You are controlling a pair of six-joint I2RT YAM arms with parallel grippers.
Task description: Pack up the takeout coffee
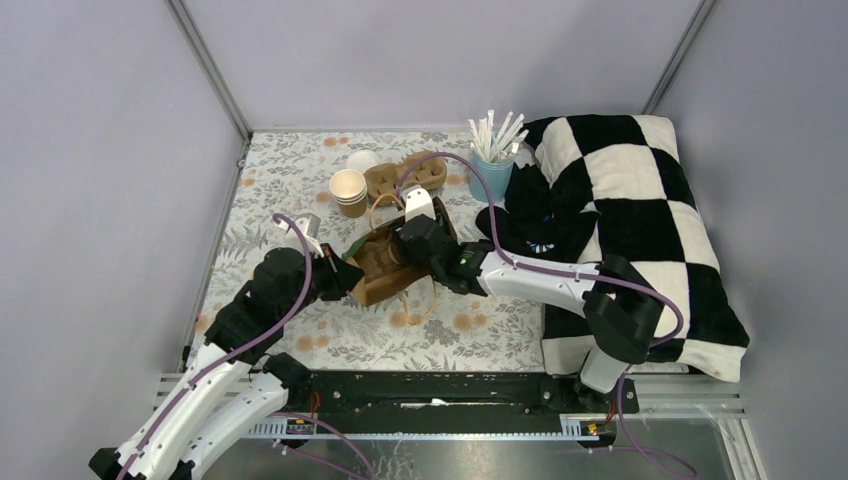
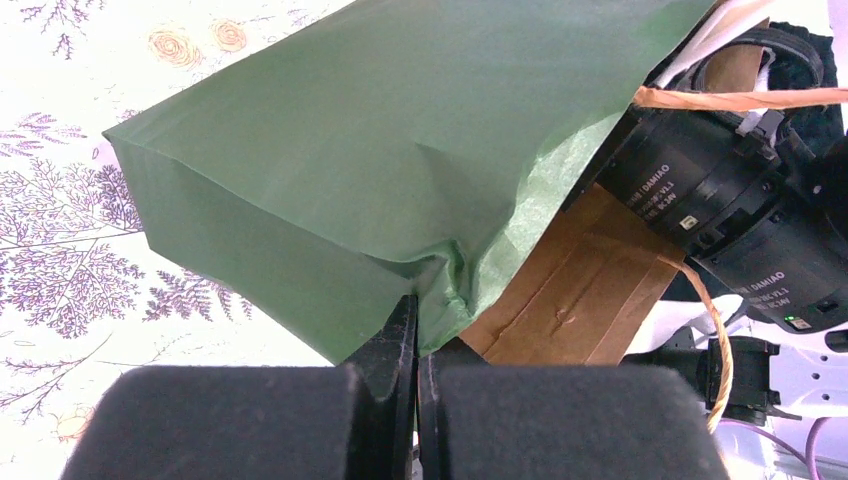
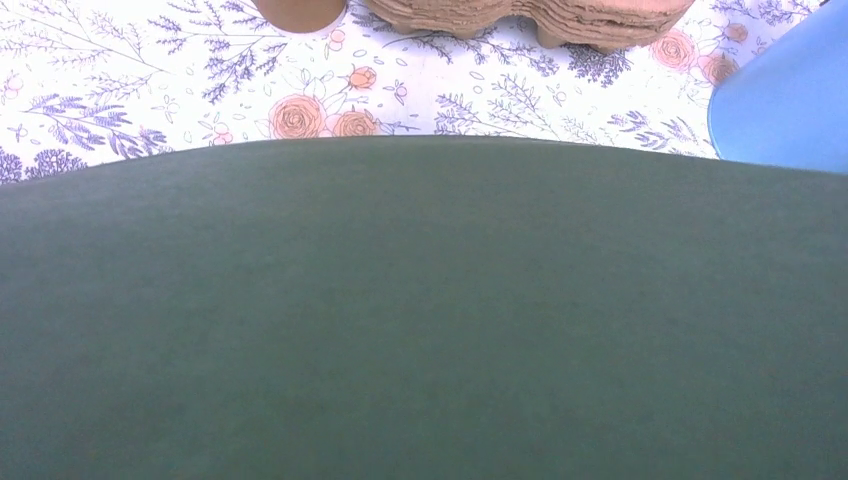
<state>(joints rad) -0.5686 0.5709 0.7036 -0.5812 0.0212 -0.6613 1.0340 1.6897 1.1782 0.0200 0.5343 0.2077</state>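
Note:
A green paper bag with a brown inside and twisted paper handles stands upright mid-table. My left gripper is shut on the bag's crumpled green edge at its mouth. My right arm's wrist reaches into the bag's mouth, and its fingers are hidden. In the right wrist view the bag's dark green wall fills most of the frame. The takeout coffee shows as stacked tan cups, open and upright behind the bag, with a white lid lying beyond them.
A brown pulp cup carrier sits behind the bag. A light-blue cup of white straws stands at the back right. A black-and-white checked cloth covers the table's right side. Grey walls enclose the table.

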